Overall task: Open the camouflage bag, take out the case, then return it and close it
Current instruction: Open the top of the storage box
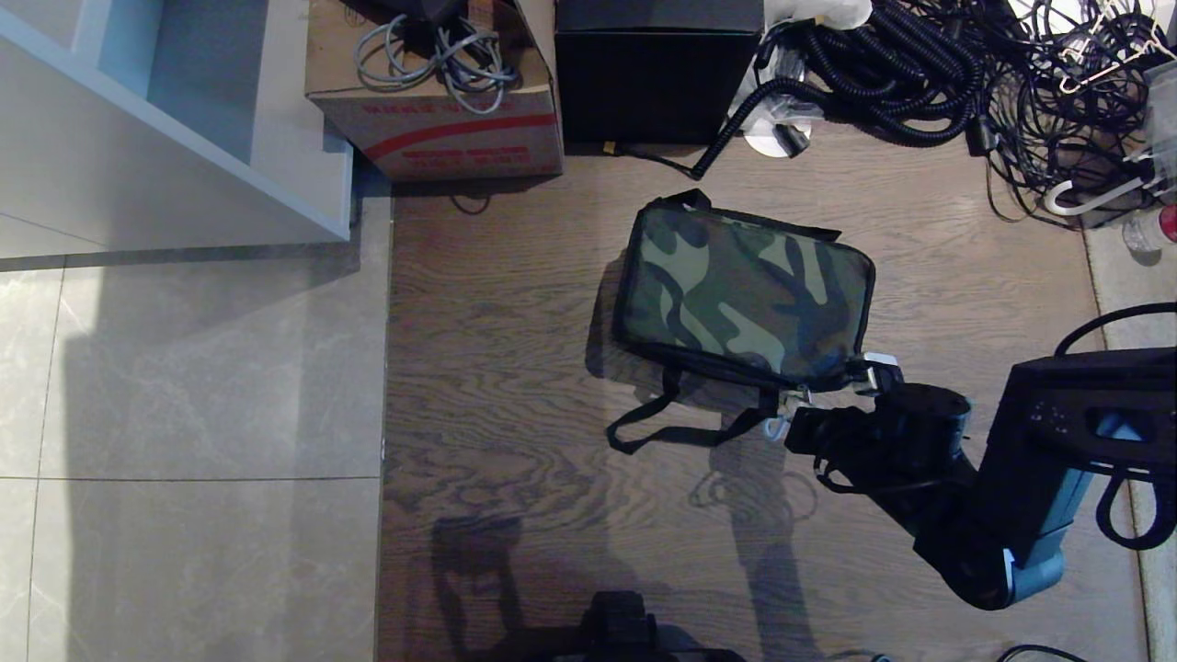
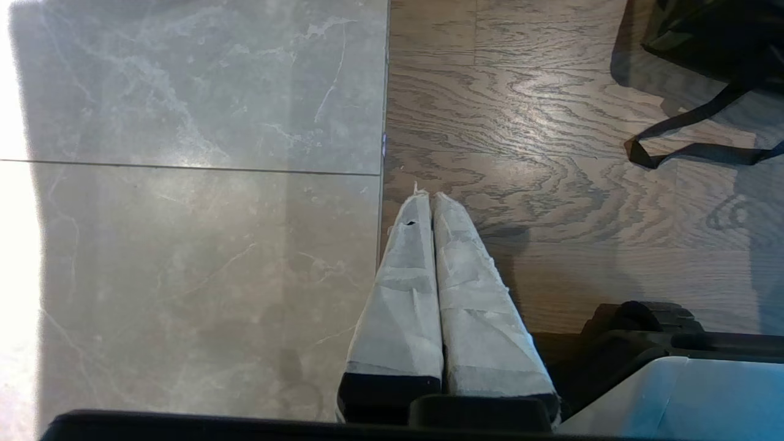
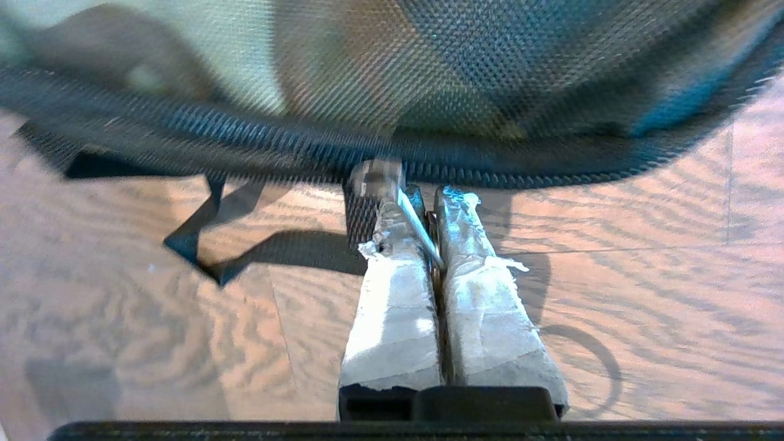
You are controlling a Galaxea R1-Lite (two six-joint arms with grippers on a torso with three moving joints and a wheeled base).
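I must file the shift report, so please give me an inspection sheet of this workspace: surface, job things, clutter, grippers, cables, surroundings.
Surface: wood floor beside grey tiles.
Job's things: camouflage bag lies closed, strap loose on the floor; case not seen.
Clutter: cardboard box, black box.
Grippers: right gripper shut on the zipper pull at the bag's near edge; left gripper shut, empty, parked above the floor.
Cables: tangled pile behind the bag.
Surroundings: white shelf.

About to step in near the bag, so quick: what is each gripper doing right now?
Left gripper: shut, empty, parked over the floor.
Right gripper: shut on the zipper pull at the edge of the camouflage bag.
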